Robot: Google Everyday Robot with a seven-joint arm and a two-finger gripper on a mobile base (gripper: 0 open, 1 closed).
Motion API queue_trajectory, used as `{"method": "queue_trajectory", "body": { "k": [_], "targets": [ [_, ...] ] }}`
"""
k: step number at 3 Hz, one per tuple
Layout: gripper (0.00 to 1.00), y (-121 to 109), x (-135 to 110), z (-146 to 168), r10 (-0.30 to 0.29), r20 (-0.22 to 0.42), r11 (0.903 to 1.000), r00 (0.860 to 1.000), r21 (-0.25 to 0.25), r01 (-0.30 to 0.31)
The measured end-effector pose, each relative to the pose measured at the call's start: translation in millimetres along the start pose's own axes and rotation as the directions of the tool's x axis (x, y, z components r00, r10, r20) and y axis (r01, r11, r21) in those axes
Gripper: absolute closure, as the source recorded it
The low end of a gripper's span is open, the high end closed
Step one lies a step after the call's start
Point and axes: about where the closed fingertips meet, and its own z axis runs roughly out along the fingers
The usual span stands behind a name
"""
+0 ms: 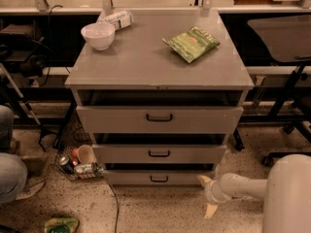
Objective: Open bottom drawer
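The grey metal cabinet has three drawers. The bottom drawer [158, 177] is the slimmest front, near the floor, with a small dark loop handle [159, 179] at its centre; it stands slightly out, with a dark gap above it. My gripper [207, 195] is low at the right, just right of the bottom drawer's right end and near the floor. Its two yellowish fingertips [210, 210] are spread apart, pointing mostly down toward the floor, holding nothing. The white arm [262, 191] runs off to the lower right.
The top drawer [159, 119] and middle drawer [159, 154] also stand slightly out. A white bowl [98, 35], a bottle [116, 19] and a green chip bag [192, 43] lie on the cabinet top. Cans and a cup [80, 161] sit left of the cabinet. A chair base [286, 130] is right.
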Motion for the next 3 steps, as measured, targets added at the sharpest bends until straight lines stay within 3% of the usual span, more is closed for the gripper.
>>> {"method": "queue_trajectory", "body": {
  "k": [2, 3],
  "targets": [
    [0.0, -20.7, -16.3, 55.8, -0.081, -0.054, 0.9957, 0.995, 0.041, 0.083],
    [0.0, -38.5, -17.9, 72.2, -0.086, -0.083, 0.9921, 0.993, 0.084, 0.093]
  ]
}}
